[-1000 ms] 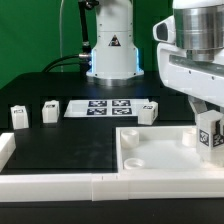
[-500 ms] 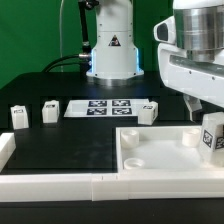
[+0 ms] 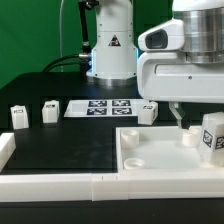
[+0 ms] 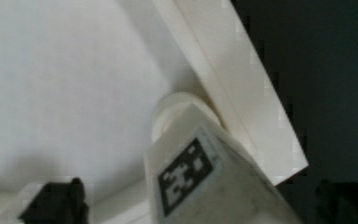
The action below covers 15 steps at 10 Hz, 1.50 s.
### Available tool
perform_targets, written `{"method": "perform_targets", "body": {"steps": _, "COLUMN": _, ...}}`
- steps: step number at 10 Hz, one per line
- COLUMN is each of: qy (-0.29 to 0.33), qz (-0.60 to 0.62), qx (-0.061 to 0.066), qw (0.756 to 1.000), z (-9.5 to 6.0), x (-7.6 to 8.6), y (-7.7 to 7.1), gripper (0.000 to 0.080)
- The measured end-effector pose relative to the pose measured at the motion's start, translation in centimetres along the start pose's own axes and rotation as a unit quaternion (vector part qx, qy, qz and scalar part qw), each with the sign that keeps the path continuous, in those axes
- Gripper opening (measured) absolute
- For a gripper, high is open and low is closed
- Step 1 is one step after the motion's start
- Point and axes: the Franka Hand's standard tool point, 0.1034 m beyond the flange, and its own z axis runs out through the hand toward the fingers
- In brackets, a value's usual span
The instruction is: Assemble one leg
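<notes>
The gripper (image 4: 199,203) hangs above the white panel (image 3: 150,160) with its two dark fingertips (image 4: 55,200) spread wide and gripping nothing, while the tagged leg (image 3: 212,135) sits tilted on the panel at the exterior view's right edge, just beside a round socket (image 3: 190,138).

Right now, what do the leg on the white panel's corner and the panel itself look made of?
The leg looks like matte white plastic: plain opaque faces without grain. The black-and-white tag on its side is probably a printed sticker. The panel seems to be the same white plastic, slightly smoother, with soft shading along its raised rim.
</notes>
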Motion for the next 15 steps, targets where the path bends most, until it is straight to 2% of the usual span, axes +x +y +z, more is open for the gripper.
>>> {"method": "perform_targets", "body": {"steps": 1, "qy": -0.005, "qz": -0.048, "qx": -0.002, "qw": 0.999, "z": -0.01, "x": 0.0, "y": -0.18, "gripper": 0.0648}}
{"method": "perform_targets", "body": {"steps": 3, "qy": -0.009, "qz": -0.171, "qx": -0.015, "qw": 0.985, "z": 0.02, "x": -0.1, "y": -0.62, "gripper": 0.0648}}
{"method": "perform_targets", "body": {"steps": 5, "qy": -0.009, "qz": -0.266, "qx": -0.017, "qw": 0.964, "z": -0.03, "x": 0.04, "y": -0.45, "gripper": 0.0648}}
{"method": "perform_targets", "body": {"steps": 6, "qy": -0.009, "qz": -0.269, "qx": -0.017, "qw": 0.963, "z": -0.04, "x": 0.04, "y": -0.44, "gripper": 0.0648}}
{"method": "perform_targets", "body": {"steps": 8, "qy": -0.009, "qz": -0.269, "qx": -0.017, "qw": 0.963, "z": -0.04, "x": 0.05, "y": -0.44, "gripper": 0.0384}}
{"method": "perform_targets", "body": {"steps": 9, "qy": -0.008, "qz": -0.268, "qx": -0.017, "qw": 0.963, "z": -0.06, "x": 0.11, "y": -0.36, "gripper": 0.0293}}
{"method": "perform_targets", "body": {"steps": 12, "qy": -0.008, "qz": -0.245, "qx": -0.017, "qw": 0.969, "z": -0.05, "x": 0.18, "y": -0.21, "gripper": 0.0293}}
{"method": "perform_targets", "body": {"steps": 13, "qy": -0.006, "qz": -0.203, "qx": -0.017, "qw": 0.979, "z": -0.02, "x": 0.17, "y": -0.21, "gripper": 0.0293}}
{"method": "perform_targets", "body": {"steps": 14, "qy": 0.0, "qz": -0.108, "qx": -0.016, "qw": 0.994, "z": 0.02, "x": 0.15, "y": -0.17, "gripper": 0.0293}}
{"method": "perform_targets", "body": {"steps": 15, "qy": 0.001, "qz": -0.046, "qx": -0.016, "qw": 0.999, "z": 0.02, "x": 0.2, "y": -0.14, "gripper": 0.0293}}
